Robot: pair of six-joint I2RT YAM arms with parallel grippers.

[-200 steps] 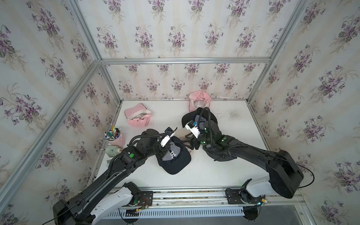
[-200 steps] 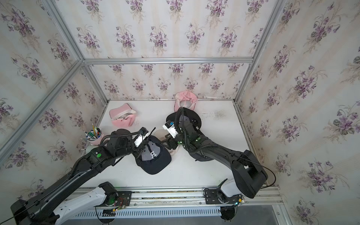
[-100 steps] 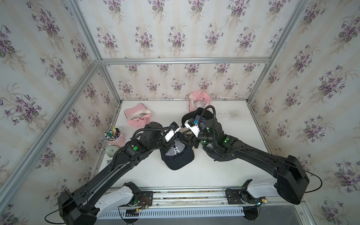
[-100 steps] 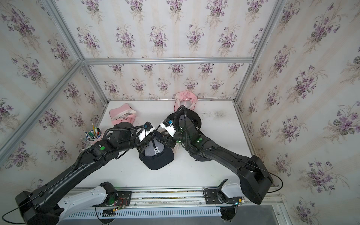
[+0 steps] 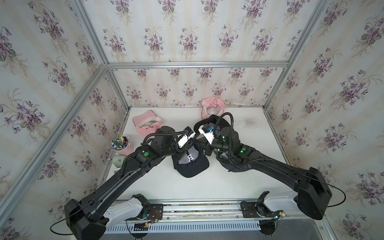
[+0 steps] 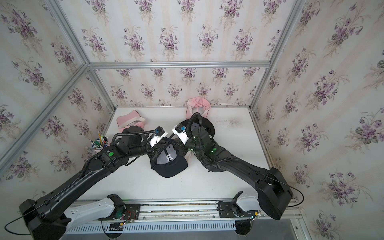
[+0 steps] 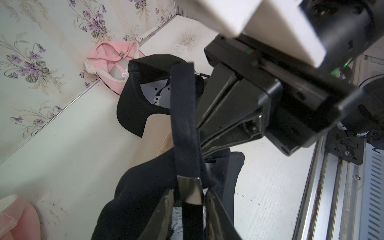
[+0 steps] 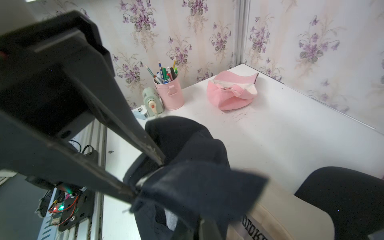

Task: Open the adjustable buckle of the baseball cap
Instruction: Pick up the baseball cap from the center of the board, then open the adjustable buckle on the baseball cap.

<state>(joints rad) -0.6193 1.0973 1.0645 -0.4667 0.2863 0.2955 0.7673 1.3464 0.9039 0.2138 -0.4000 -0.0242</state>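
Two grippers meet over the back of the dark baseball cap (image 5: pixel 190 164), which sits mid-table (image 5: pixel 249 187) with its brim toward the near edge and its rear lifted between the arms; a top view shows the same (image 6: pixel 169 164). In the left wrist view the left gripper (image 7: pixel 189 193) has its fingers a narrow way apart, one on either side of the metal buckle (image 7: pixel 189 190) and not clearly pressing it. The right gripper (image 7: pixel 200 143) has its fingers pressed together on the strap (image 7: pixel 182 116), which runs taut from the buckle toward the far side. By my reading the set-up is done, with the cap raised and both ends of the fastening found, but the opening itself is not: the strap is threaded through the buckle, and the clasp looks flat. What is left is to release the clasp and draw the strap free. Two pink caps (image 5: pixel 146 123) (image 5: pixel 213 107) lie untouched at the far edge
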